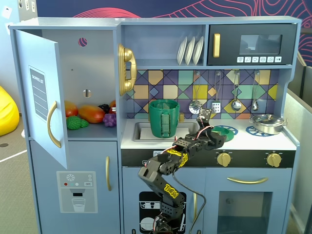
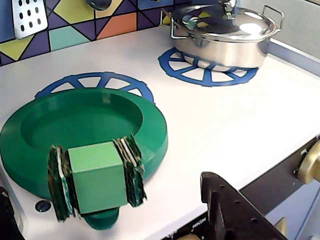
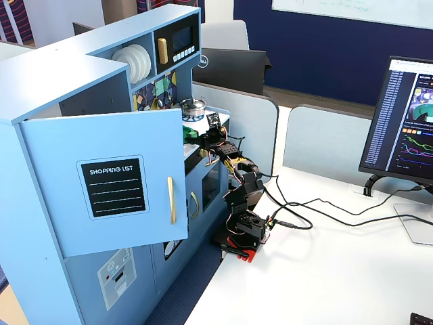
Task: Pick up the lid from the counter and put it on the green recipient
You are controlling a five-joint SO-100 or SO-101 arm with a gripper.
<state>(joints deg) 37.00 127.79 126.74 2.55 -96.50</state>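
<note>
The lid [image 2: 85, 117] is a flat dark green disc lying on the white counter over the left blue burner ring; in a fixed view [image 1: 227, 130] it lies right of the sink. A light green cube knob [image 2: 97, 175] with padded sides stands at its near rim. My gripper [image 2: 106, 186] is open, its black fingers [image 2: 227, 210] spread wide either side of the knob without touching it; in a fixed view [image 1: 217, 138] it hovers at the counter's front edge. The green recipient [image 1: 164, 118], tall and ribbed, stands in the sink, left of the gripper.
A shiny steel pot [image 2: 225, 32] with its lid sits on the right burner ring [image 2: 200, 70]. Utensils hang on the tiled backsplash [image 1: 214, 85]. The fridge door [image 1: 41, 92] stands open at left. Yellow knobs [image 1: 224, 159] line the stove front.
</note>
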